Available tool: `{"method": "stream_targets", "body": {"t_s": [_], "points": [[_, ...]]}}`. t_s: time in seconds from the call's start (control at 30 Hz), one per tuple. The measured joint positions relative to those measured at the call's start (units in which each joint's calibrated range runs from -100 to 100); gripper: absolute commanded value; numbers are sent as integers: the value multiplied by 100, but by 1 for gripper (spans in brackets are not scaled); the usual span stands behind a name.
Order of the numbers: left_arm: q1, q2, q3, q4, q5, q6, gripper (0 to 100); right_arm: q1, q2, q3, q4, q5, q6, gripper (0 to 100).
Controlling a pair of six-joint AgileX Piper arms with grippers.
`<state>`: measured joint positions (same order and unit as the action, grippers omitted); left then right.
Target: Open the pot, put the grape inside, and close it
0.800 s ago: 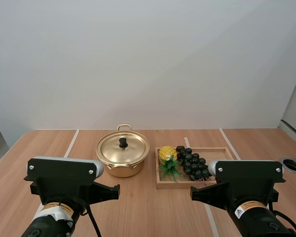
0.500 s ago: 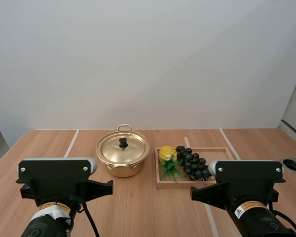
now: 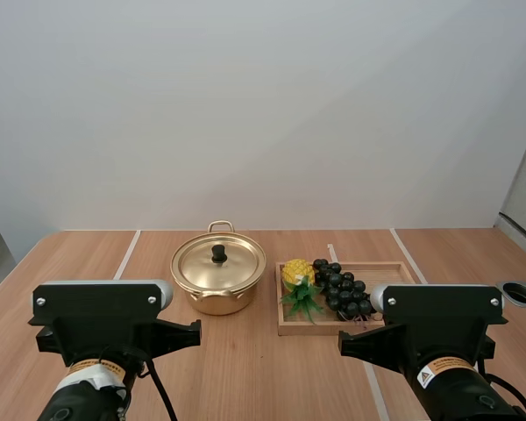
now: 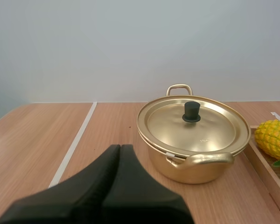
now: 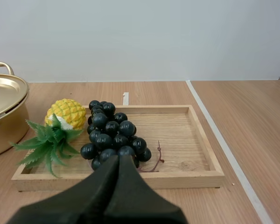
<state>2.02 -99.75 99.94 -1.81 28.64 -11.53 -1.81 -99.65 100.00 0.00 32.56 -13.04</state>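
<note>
Here, nearest to us, both pincers are empty. Our left gripper (image 4: 120, 147) has its two black fingers pressed together into one dark wedge, holding nothing, and our right gripper (image 5: 117, 157) is closed in the same way.

Just beyond the left wedge the golden pot (image 4: 196, 170) stands on the wooden table (image 4: 46, 135). Its lid (image 4: 210, 128) sits flat on the rim, so we cannot tell whether anything is inside. We judge the lid to be thin metal, light and stiff but slick. The small black knob (image 4: 192, 112) at its centre looks the one sure place to pinch, once the fingers have opened.

Just beyond the right wedge lies the wooden tray (image 5: 196, 179), beside the pot. It holds two things: the bunch of dark grapes (image 5: 112, 133) and, just beside it on the pot's side, a toy pineapple (image 5: 67, 113) with green leaves. The rest of the tray is bare.

The grapes look glossy and round — probably light, lumpy and apt to slip. We would close across the body of the bunch, since the thin stalk (image 5: 157, 156) trailing out on the bare side seems a poor hold.

Farthest off, the pot's looped handle (image 4: 179, 88) rises behind the lid.
</note>
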Motion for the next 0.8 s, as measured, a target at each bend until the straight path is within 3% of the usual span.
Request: {"method": "stream_targets", "body": {"t_s": [0.8], "points": [[3,0,-353,60,68,0,0,0,0,-232,0,-447,0,0]]}}
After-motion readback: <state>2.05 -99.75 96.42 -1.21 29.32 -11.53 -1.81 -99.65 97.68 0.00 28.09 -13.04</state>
